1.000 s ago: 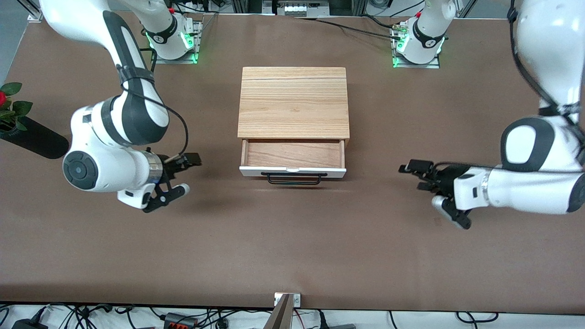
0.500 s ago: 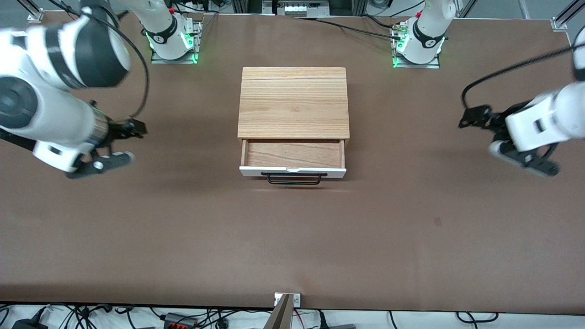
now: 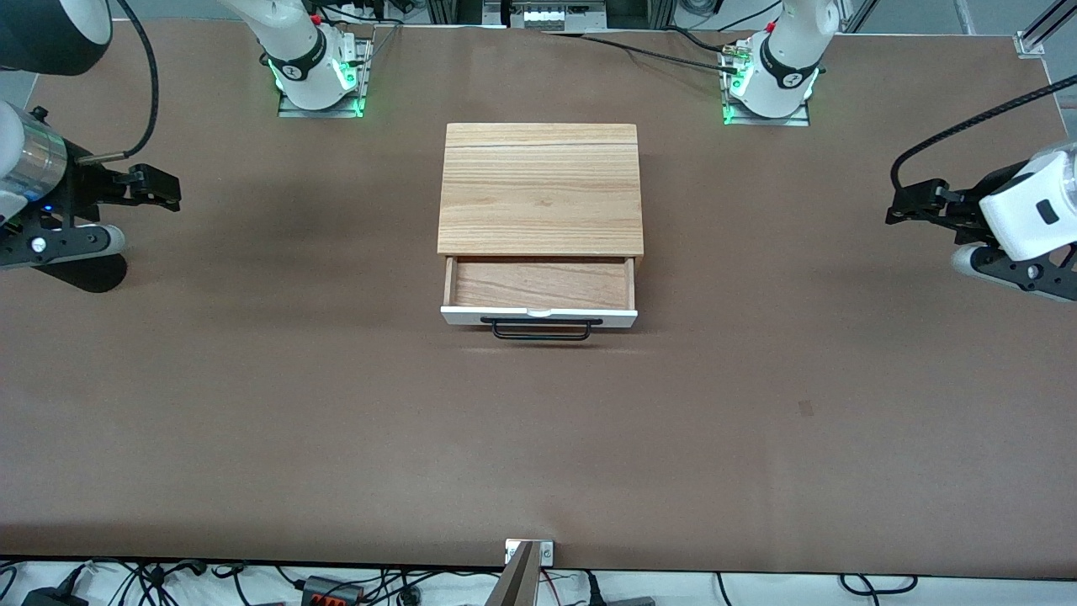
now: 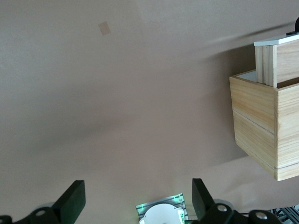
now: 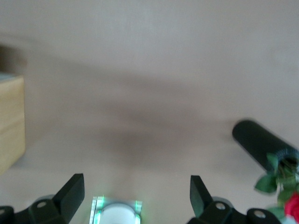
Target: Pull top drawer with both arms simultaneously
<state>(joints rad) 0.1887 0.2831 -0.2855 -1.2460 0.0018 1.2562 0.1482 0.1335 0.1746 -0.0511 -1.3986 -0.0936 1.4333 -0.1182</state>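
The top drawer (image 3: 538, 286) stands partly pulled out of the wooden cabinet (image 3: 539, 189), showing its reddish-brown inside, its white front (image 3: 538, 316) and its black bar handle (image 3: 541, 330). My right gripper (image 3: 135, 215) hangs open and empty over the table toward the right arm's end, well apart from the drawer. My left gripper (image 3: 934, 231) hangs open and empty over the table toward the left arm's end. In the left wrist view the open left gripper (image 4: 138, 198) has the cabinet (image 4: 261, 121) and the protruding drawer (image 4: 280, 60) off to one side. The right wrist view shows its open gripper (image 5: 135, 191) over bare table.
A black vase (image 5: 259, 142) with a red flower (image 5: 292, 205) lies on the table under the right gripper. The two arm bases (image 3: 315, 67) (image 3: 770, 76) with green lights stand at the table's back edge. A camera mount (image 3: 528, 555) sits at the front edge.
Both arms have swung away from the drawer front, outward toward their own ends of the table and higher. The drawer has stayed at the same opening. Both grippers remain open.
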